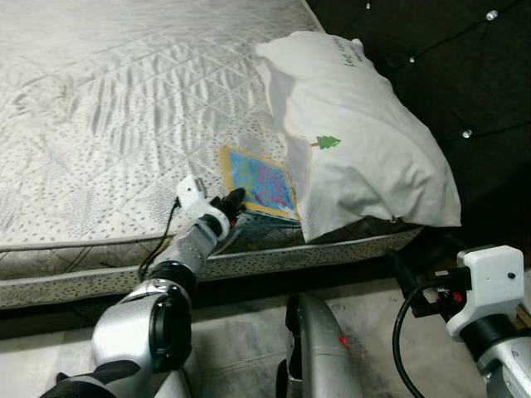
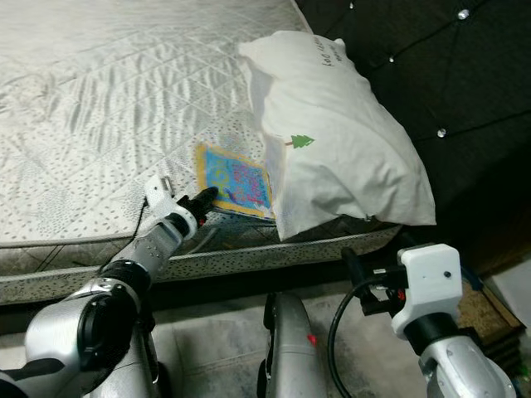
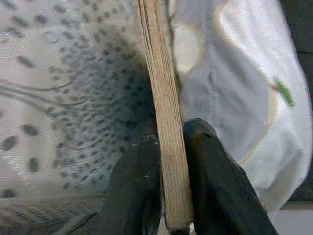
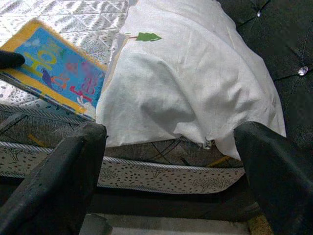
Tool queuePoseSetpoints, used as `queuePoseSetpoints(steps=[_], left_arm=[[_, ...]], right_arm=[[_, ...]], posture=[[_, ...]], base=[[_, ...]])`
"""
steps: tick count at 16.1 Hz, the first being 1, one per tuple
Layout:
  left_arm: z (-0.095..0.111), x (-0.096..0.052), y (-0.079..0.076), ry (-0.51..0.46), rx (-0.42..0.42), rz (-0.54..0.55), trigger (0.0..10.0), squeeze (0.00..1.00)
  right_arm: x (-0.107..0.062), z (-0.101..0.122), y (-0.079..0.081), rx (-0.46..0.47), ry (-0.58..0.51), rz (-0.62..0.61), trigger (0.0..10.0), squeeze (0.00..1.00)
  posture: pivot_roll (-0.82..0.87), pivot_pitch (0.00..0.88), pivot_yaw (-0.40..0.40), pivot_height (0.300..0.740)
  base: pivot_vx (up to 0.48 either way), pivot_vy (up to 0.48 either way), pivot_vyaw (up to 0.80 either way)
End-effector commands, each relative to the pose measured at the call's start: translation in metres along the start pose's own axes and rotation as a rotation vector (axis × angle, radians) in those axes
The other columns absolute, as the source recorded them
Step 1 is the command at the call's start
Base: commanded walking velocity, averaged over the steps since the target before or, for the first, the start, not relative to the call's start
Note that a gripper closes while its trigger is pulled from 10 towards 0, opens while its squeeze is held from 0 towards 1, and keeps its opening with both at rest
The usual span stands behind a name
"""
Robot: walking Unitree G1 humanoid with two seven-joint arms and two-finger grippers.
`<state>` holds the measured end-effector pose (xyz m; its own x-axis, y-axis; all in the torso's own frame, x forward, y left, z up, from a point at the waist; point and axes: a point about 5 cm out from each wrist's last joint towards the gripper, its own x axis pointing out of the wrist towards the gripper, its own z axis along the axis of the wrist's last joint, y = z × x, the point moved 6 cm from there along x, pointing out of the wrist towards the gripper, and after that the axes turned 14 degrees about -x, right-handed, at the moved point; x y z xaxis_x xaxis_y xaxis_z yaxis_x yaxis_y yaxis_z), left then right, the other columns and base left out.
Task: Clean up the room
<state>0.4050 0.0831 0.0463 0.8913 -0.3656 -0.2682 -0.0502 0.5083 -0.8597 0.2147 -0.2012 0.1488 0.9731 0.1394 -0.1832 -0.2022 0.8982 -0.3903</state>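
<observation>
Book (image 1: pixel 259 182) — 1; pinched by left gripper (image 1: pixel 235 201).

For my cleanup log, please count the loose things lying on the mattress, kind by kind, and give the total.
Book, pinched at its edge by the left gripper: 1
Pillow, white with a small green tree: 1
Total: 2

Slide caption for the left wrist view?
Left gripper shut on the book's edge beside the white pillow.

Quilted mattress (image 1: pixel 124 91) against dark tufted headboard (image 1: pixel 448 75), pale floor (image 1: pixel 241 348).
</observation>
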Motion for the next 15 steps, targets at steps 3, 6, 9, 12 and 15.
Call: queuePoseSetpoints(steps=[3, 6, 9, 12, 15], left_arm=[[0.009, -0.003, 0.011, -0.016, 0.058, 0.060, 10.0, 1.00], [0.025, -0.010, 0.026, -0.059, 0.094, 0.118, 10.0, 1.00], [0.047, -0.016, 0.035, -0.125, 0.128, 0.175, 10.0, 1.00], [0.046, -0.019, 0.045, -0.107, 0.169, 0.240, 10.0, 1.00], [0.036, -0.022, 0.060, -0.068, 0.208, 0.338, 10.0, 1.00]], right_arm=[[-0.003, -0.003, 0.014, 0.014, 0.017, 0.088, 10.0, 0.00], [-0.001, -0.005, 0.013, 0.008, 0.018, 0.090, 10.0, 0.00], [0.001, -0.009, 0.012, -0.003, 0.025, 0.090, 10.0, 0.00], [0.005, -0.011, 0.012, -0.009, 0.026, 0.095, 10.0, 0.00], [0.009, -0.012, 0.017, 0.009, 0.022, 0.139, 10.0, 0.00]], posture=[[-0.35, 0.112, -0.137, 0.559], [-0.35, 0.108, -0.134, 0.559], [-0.35, 0.097, -0.129, 0.559], [-0.35, 0.088, -0.126, 0.559], [-0.35, 0.077, -0.120, 0.559]], base=[[0.000, 0.000, 0.00], [0.000, 0.000, 0.00], [0.000, 0.000, 0.00], [0.000, 0.000, 0.00], [0.000, 0.000, 0.00]])
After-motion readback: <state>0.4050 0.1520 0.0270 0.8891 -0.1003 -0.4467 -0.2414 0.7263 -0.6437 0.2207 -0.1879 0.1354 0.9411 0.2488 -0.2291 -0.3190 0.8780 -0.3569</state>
